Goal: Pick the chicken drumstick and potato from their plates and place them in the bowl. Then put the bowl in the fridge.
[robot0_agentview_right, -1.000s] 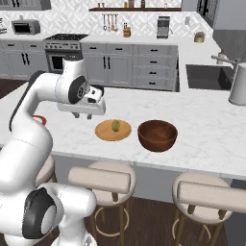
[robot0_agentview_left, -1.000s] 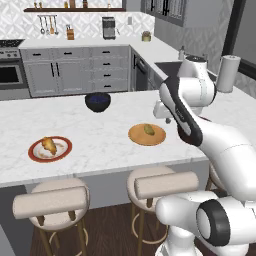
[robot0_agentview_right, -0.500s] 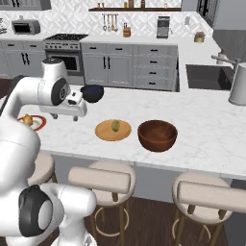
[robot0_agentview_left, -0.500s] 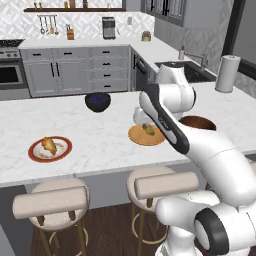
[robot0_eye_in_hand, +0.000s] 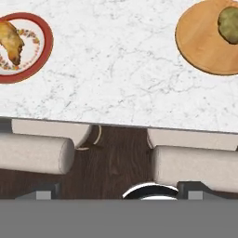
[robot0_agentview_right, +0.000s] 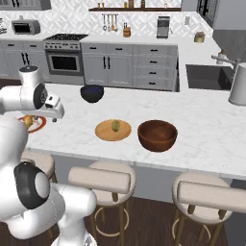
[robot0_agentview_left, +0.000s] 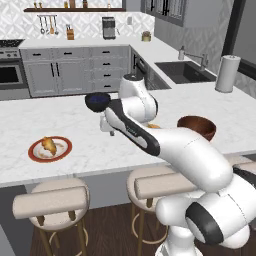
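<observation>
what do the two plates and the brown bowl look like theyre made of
The flat orange-tan round plate looks like matte wood, judging by its even tan tone, though no grain shows. The white plate with a broad red rim looks like glazed ceramic, going by its printed pattern, though that is uncertain. The deep reddish-brown round bowl looks like polished wood, with a soft sheen inside; glazed pottery is possible.

White marble counter with 2 padded stools below, dark wood floor, grey cabinets and stove behind.
</observation>
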Controlling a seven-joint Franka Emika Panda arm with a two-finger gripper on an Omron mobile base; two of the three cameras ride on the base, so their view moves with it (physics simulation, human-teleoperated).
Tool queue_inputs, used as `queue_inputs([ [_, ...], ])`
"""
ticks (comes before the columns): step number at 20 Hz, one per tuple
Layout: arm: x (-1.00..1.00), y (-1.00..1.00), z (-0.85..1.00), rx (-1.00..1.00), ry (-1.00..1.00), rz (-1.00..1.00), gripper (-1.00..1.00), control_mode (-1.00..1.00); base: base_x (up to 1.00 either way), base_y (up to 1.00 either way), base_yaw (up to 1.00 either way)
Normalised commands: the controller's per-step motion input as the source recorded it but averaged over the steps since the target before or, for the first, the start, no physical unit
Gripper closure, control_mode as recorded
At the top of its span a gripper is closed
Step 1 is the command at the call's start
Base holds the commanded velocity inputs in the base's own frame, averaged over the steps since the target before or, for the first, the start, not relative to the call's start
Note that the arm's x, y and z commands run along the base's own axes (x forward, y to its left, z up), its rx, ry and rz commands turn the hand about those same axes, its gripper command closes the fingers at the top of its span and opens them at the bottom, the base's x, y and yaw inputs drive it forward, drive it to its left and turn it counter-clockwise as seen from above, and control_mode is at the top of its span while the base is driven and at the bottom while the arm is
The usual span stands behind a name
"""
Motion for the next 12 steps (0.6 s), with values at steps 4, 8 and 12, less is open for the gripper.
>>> queue_inputs([
  [4, 0.44, 1.0, -0.27, -0.02, 0.05, 0.0, -1.0, -1.0, 0.0, 0.0, 0.0],
  [8, 0.21, 1.0, -0.45, 0.0, 0.05, 0.0, -1.0, -1.0, 0.0, 0.0, 0.0],
  [12, 0.32, 1.0, -0.43, 0.0, 0.03, 0.0, -1.0, -1.0, 0.0, 0.0, 0.0],
])
